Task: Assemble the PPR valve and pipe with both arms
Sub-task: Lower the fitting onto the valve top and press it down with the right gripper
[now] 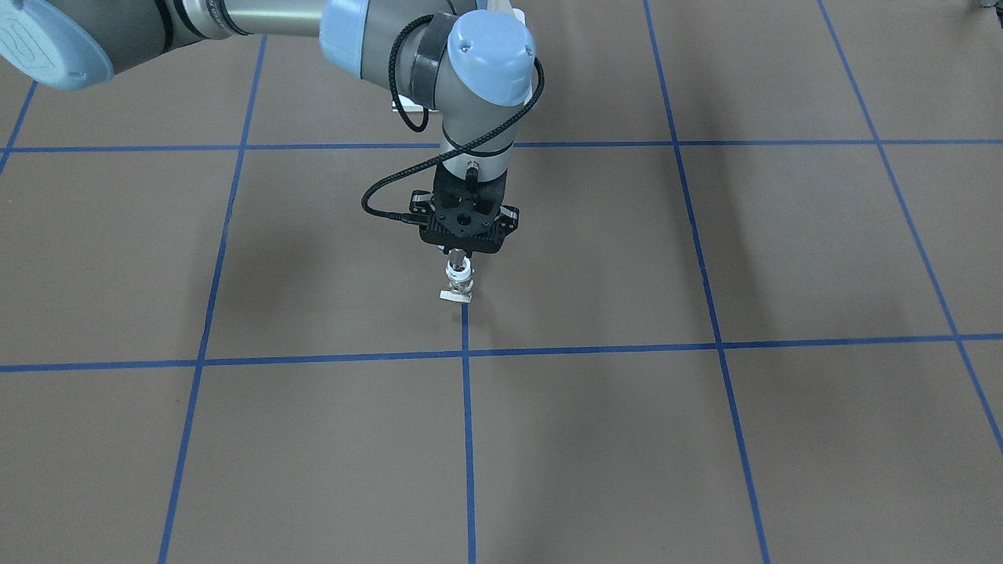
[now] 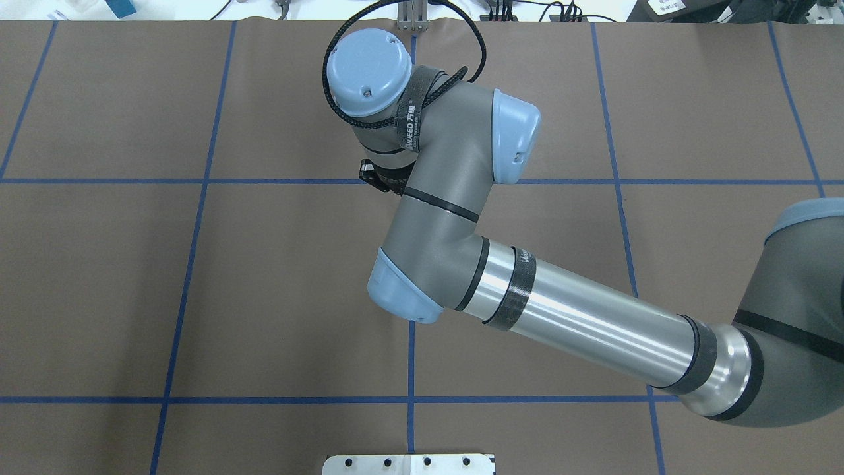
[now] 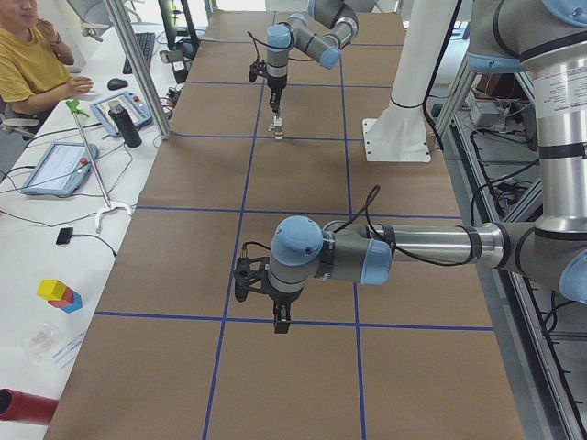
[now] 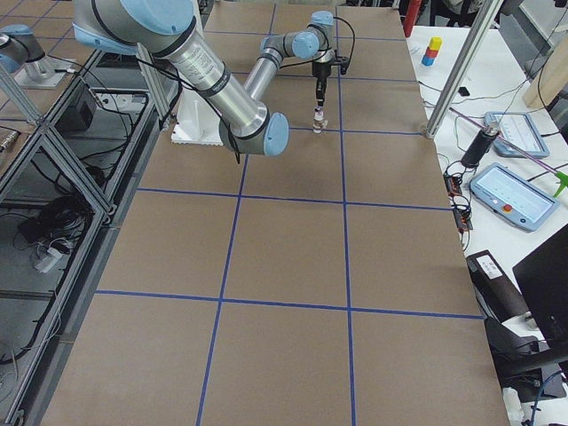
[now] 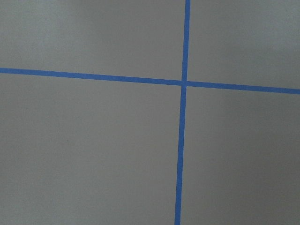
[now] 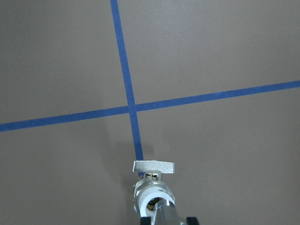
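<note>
The PPR valve (image 1: 458, 282) hangs in the air above a blue tape line on the brown table, white ring up, flat tab (image 1: 454, 296) at its foot. In the right wrist view the valve (image 6: 152, 197) shows its tab (image 6: 153, 165) over the line. My right gripper (image 1: 458, 255) holds it up, shut on its silvery top just above the white ring. The overhead view hides the gripper and valve under my right wrist (image 2: 369, 72). My left gripper (image 3: 280, 319) hovers low over a tape crossing, far from the valve; I cannot tell whether it is open or shut.
A white bolted pedestal (image 3: 396, 137) stands at the robot's side of the table, near the valve. Beside the table's far edge, an operator (image 3: 27, 55) sits at a desk with tablets (image 3: 55, 165) and a bottle (image 3: 124, 124). Blue tape lines grid the table.
</note>
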Tool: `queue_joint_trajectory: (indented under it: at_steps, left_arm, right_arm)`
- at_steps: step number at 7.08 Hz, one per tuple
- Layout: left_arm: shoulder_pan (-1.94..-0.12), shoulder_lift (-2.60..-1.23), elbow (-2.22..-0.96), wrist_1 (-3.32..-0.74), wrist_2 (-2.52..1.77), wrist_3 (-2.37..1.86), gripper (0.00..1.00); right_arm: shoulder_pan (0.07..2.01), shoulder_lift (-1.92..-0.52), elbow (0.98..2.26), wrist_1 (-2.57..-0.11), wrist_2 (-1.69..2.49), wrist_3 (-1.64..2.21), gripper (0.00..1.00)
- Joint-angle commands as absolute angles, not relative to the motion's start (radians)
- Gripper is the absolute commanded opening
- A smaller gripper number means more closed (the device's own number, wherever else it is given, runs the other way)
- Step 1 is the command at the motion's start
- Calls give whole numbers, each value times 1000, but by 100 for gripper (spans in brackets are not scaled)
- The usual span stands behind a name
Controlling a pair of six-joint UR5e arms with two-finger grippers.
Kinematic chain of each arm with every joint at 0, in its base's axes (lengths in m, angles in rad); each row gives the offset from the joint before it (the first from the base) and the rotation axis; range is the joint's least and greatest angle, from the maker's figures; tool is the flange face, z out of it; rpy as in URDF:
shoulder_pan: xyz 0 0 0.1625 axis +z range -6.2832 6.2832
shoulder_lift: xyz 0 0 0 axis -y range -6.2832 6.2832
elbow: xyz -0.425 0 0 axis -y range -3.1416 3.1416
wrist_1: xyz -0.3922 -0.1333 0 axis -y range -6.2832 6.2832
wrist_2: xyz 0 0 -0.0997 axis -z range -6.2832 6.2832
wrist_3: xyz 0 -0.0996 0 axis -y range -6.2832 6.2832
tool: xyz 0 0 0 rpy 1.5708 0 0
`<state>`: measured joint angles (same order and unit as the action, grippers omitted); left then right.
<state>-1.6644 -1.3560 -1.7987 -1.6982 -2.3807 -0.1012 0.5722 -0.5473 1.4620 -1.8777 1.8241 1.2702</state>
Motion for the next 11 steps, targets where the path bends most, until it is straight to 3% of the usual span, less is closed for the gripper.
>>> queue_joint_trajectory:
  at_steps: [1,11]
  left_arm:
    - [-1664,-1356,-1799,-1698,-2381,-101,100]
    - [-1663,-1358,-1801,-1698,-2381,-101,100]
  right_arm:
    - [572,-545,1462,-1875,1824,1269,0]
    - [569,-560,1459,-1838,1824,1258,0]
